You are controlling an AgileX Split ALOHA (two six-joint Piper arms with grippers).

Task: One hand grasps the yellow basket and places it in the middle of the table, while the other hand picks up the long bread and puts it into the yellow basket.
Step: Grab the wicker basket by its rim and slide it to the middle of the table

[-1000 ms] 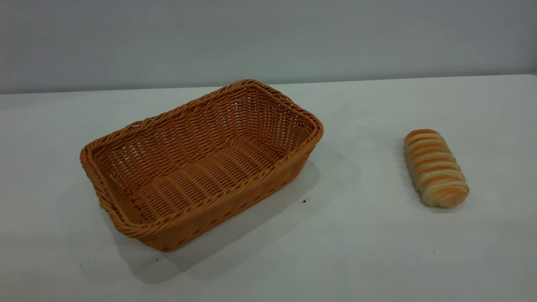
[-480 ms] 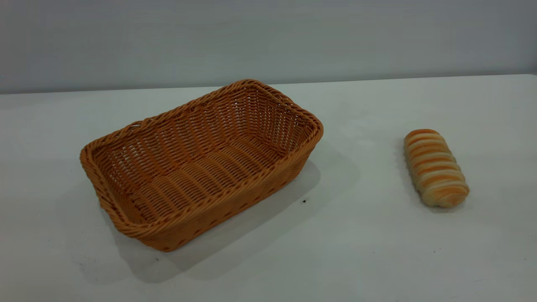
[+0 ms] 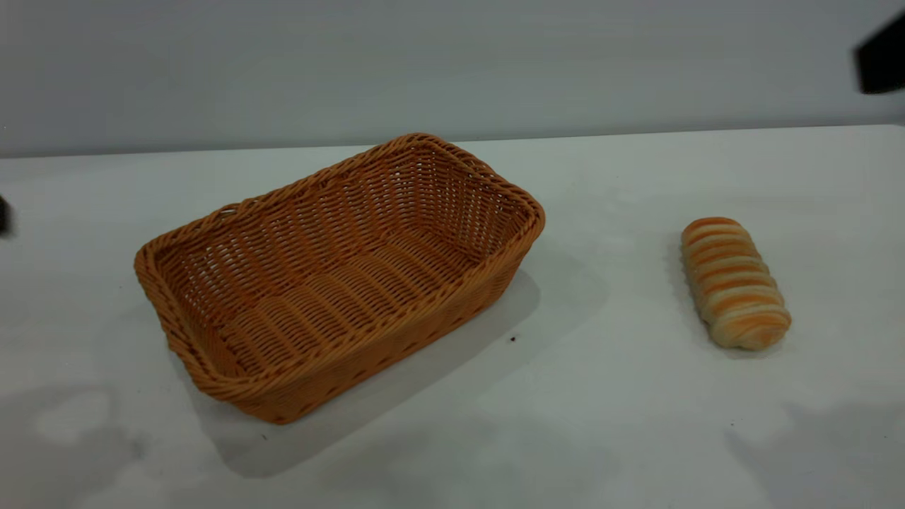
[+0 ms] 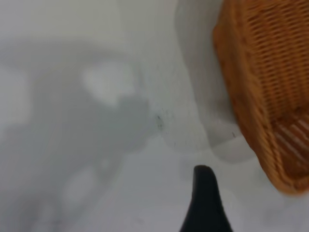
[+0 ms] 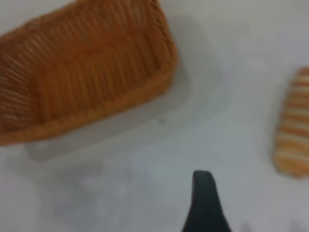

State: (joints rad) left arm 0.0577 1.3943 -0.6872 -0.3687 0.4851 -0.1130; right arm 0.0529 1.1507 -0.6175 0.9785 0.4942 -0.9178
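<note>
The yellow basket [image 3: 339,279] sits empty on the table [image 3: 608,410], turned at an angle so that one short end points toward the far edge of the table and the other toward the near left. The long bread [image 3: 734,283] lies flat on the table well apart from the basket, off the basket's right side, with bare white surface between them and one rounded end toward the camera. A small dark speck [image 3: 512,339] marks the table just off the basket's near right corner. Only slivers of the arms show from outside: a black part of the right arm [image 3: 880,60] hangs high above and beyond the bread, far to the right of the basket, and a dark scrap of the left arm [image 3: 4,214] shows well to the left of the basket. In the left wrist view one black fingertip of the left gripper [image 4: 205,200] hovers over bare table just outside a basket corner [image 4: 270,87]; in the right wrist view one fingertip of the right gripper [image 5: 205,203] hovers over table between basket [image 5: 82,67] and bread [image 5: 293,125]. Neither holds anything, and how wide either stands apart cannot be told.
</note>
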